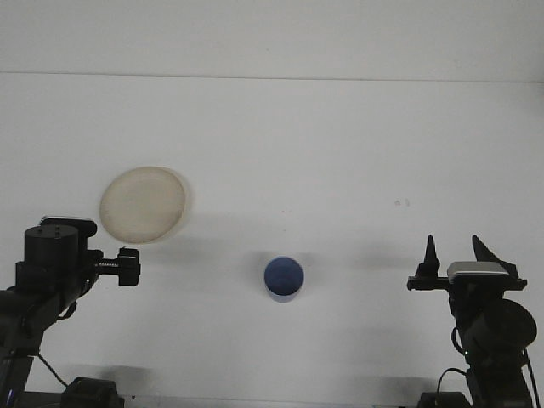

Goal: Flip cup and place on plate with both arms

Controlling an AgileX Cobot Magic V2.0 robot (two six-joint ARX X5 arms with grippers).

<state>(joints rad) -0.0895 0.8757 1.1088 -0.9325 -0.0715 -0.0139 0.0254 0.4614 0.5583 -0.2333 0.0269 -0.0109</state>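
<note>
Two grippers low at table edges: right gripper (455, 252) fingers apart, empty; left gripper (129, 266) state unclear. Cup (283, 278) between them, plate (143, 204) far left.

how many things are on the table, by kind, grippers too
cup: 1, blue cup
plate: 1, beige plate
grippers: 2, left gripper and right gripper
total: 4
</note>
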